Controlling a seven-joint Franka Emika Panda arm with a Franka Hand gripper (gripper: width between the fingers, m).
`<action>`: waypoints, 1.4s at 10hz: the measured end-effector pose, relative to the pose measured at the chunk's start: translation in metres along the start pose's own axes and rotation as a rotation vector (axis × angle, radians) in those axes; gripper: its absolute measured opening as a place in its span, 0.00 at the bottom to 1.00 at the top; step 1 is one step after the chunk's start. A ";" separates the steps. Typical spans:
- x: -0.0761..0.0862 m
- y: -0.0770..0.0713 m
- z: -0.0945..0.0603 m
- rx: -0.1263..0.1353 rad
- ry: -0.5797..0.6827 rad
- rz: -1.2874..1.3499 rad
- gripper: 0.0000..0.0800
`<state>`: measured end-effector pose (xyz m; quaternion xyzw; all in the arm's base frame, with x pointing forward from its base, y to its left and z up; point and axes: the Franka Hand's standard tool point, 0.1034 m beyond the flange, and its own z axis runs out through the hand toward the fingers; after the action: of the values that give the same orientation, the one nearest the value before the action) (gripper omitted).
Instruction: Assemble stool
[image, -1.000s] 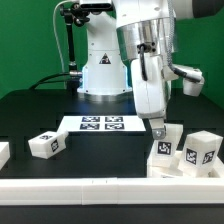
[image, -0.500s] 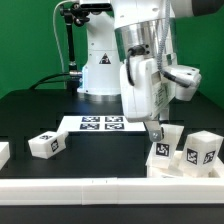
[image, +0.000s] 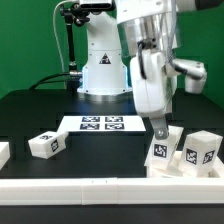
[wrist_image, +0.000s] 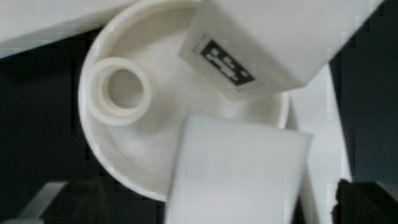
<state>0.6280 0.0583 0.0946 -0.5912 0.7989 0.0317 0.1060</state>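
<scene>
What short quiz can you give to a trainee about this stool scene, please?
1. True or false: the loose leg lies on the marker board.
2. The hand hangs over: A the loose leg; B the marker board; C the seat.
3. Fill in: the table is ___ in colour.
Key: 1 false, it lies beside the board; 2 C; 3 black.

Four legs, one seat, one marker board.
</scene>
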 end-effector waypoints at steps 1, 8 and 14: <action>0.001 0.000 0.001 -0.001 0.002 -0.098 0.81; -0.003 0.002 0.000 -0.029 0.050 -0.834 0.81; -0.007 0.010 0.003 -0.073 0.028 -1.468 0.81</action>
<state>0.6211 0.0685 0.0921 -0.9774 0.1973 -0.0282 0.0700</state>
